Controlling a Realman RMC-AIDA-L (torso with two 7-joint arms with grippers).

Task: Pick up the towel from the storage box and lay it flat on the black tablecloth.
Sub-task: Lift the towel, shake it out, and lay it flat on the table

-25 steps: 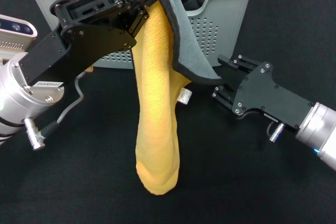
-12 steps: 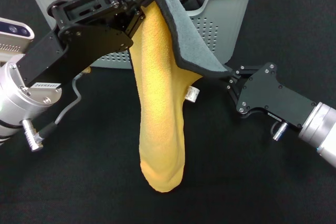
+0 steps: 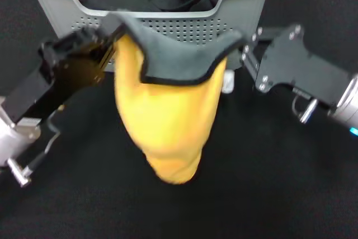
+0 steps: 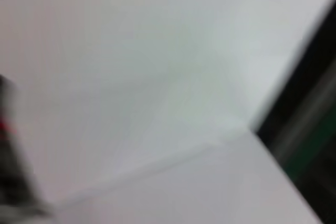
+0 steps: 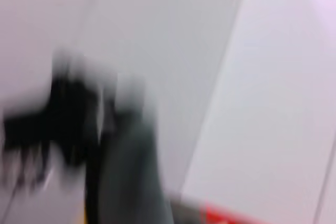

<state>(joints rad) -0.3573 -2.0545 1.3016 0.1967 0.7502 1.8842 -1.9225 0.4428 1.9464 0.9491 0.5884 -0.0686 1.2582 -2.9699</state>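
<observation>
The left end effector (image 3: 109,40) pinches one upper corner of the towel (image 3: 168,110); the right end effector (image 3: 244,48) pinches the other. The towel hangs bunched between them, grey side folded over at the top edge, yellow side drooping just in front of the storage box (image 3: 240,12). Below, the black tablecloth (image 3: 268,183) lies open on the worktop.

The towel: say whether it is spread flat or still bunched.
Bunched, not flat. The towel hangs between the left pincer and the right pincer, grey side folded over the top, above the black tablecloth.
</observation>
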